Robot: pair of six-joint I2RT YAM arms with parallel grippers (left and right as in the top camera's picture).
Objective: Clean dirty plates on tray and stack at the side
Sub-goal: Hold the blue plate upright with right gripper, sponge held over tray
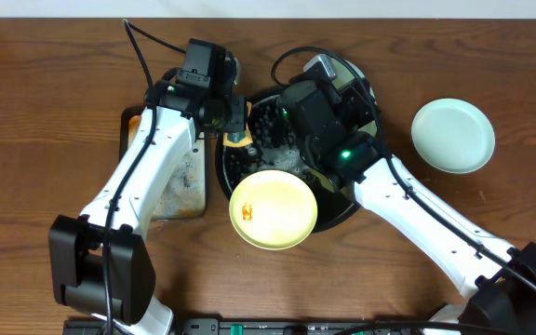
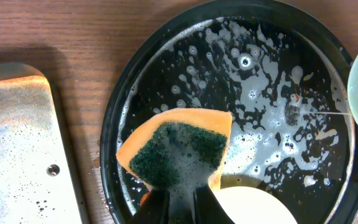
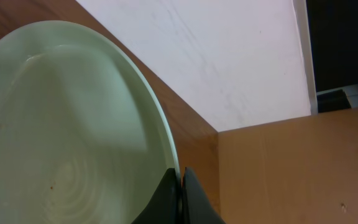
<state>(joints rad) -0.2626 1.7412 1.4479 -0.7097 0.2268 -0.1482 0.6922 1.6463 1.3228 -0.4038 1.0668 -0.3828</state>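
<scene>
Where the wooden bench (image 1: 45, 93) reaches its left side, a small rectangular metal tray (image 2: 17, 155) lies flat, its surface filmed with suds. The left arm crosses over part of it in the overhead view.

Left tool (image 2: 180, 198): narrow, pinched on one edge of an orange sponge (image 2: 179, 149). The sponge's dark green scouring face is up and wet with foam. It hangs over the left part of the black tray (image 2: 114, 143), just inside the rim.

Black tray: sits at bench centre, just right of the metal tray. Its glossy floor is scattered with white suds (image 2: 260, 93) and bubbles.

Yellow plate (image 1: 273, 209): lies face up across the tray's near rim, partly inside the tray and partly out over the bench. A small orange smear (image 1: 246, 211) shows near its left edge.

Right tool (image 3: 180, 186): fingers closed on the rim of a tilted mint plate (image 3: 61, 137). The plate is held over the right side of the tray. A few faint orange specks show on its face. From overhead the arm hides most of this plate.

Other mint plate (image 1: 452, 136): rests face up on the bench, well apart from the tray, to the right.
</scene>
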